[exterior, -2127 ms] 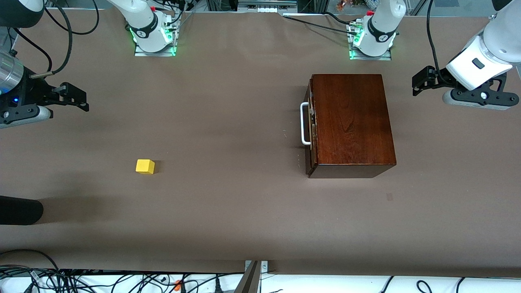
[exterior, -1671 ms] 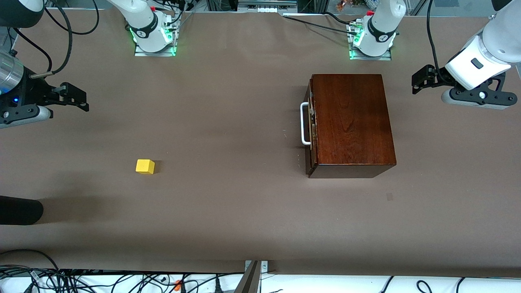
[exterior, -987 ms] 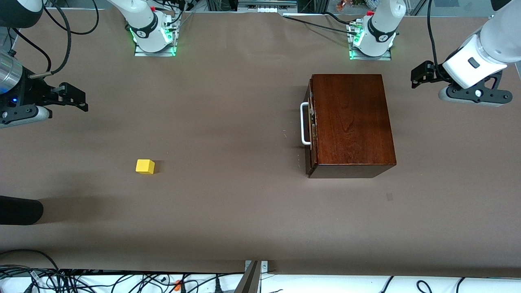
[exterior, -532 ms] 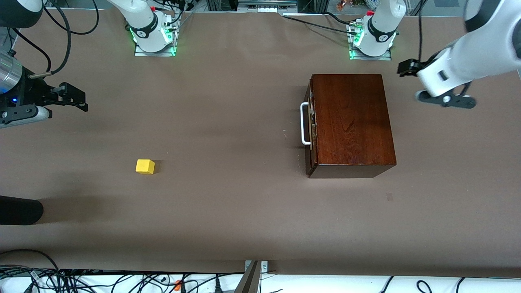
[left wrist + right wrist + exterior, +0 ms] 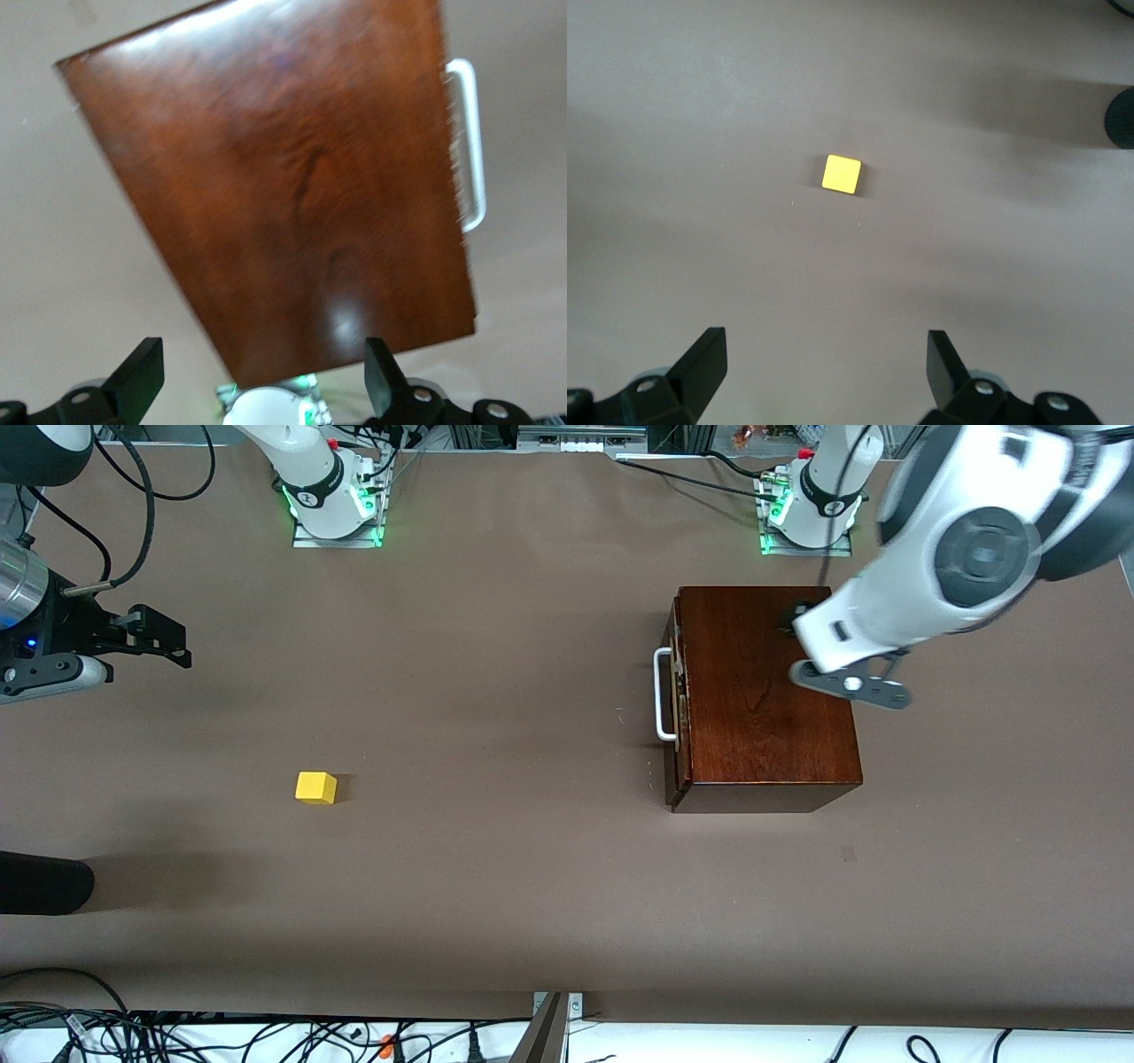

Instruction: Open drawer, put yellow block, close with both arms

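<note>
**Drawer shut, block on the table, both grippers spread and holding nothing**

Brown matting covers the table [image 5: 496, 886] from the arm bases down to a strip of loose cables at the edge nearest the front camera.

Left gripper [image 5: 257, 382]: fingers [image 5: 142, 376] spread wide, nothing between them. It hangs in the air over the top of the dark wooden box [image 5: 766, 691], over the part toward the left arm's end of the table. In the front view the white wrist of the left arm [image 5: 895, 615] covers most of the gripper, so the spread is read from the left wrist view.

Right gripper [image 5: 824, 376]: fingers [image 5: 704, 363] likewise wide apart, gripping nothing. It hangs over bare matting at the right arm's end of the table, and the right arm [image 5: 53, 642] waits there.

Drawer [image 5: 676, 700]: closed, its dark front flush with the box. The white handle [image 5: 663, 694] stands out from the side of the box that faces the right arm's end of the table. Nothing touches it.

Yellow block [image 5: 315, 787]: flat on the matting, well apart from the box, toward the right arm's end of the table and nearer the front camera than the handle. The right wrist view shows it clear of the fingertips, with nothing touching it
</note>
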### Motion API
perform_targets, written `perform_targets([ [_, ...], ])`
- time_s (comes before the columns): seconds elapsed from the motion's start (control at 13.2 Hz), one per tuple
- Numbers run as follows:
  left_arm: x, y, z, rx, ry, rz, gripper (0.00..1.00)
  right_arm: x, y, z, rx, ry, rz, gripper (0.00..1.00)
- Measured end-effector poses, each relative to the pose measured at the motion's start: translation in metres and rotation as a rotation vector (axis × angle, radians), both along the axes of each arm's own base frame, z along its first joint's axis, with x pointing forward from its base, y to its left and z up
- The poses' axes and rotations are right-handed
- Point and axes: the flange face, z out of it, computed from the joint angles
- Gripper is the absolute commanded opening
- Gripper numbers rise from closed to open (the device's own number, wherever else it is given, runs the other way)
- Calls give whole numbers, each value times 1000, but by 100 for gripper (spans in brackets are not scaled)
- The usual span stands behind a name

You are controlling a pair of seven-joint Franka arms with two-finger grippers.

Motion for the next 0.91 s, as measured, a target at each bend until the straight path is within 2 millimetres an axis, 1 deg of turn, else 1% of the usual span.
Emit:
perform_targets([
  [0.15, -13, -55, -12, 13, -36, 15, 100, 0, 0, 0, 0, 0, 0, 100],
  [0.3, -30, -112, -30, 28, -62, 35, 100, 0, 0, 0, 0, -2, 0, 100],
  [0.46, -45, -159, -64, 41, -71, 51, 100, 3, 0, 2, 1, -25, 0, 100],
  [0.53, -48, -177, -86, 42, -80, 73, 100, 4, 0, 3, 2, -38, 0, 100],
  [0.68, -50, -203, -127, 45, -94, 93, 100, 6, 1, 3, 2, -47, 0, 100],
  [0.76, -50, -210, -143, 63, -109, 78, 100, 6, 1, 2, 2, -47, 0, 100],
  [0.91, -51, -213, -167, 114, -140, 55, 100, 8, 1, -1, 1, -42, 0, 100],
])
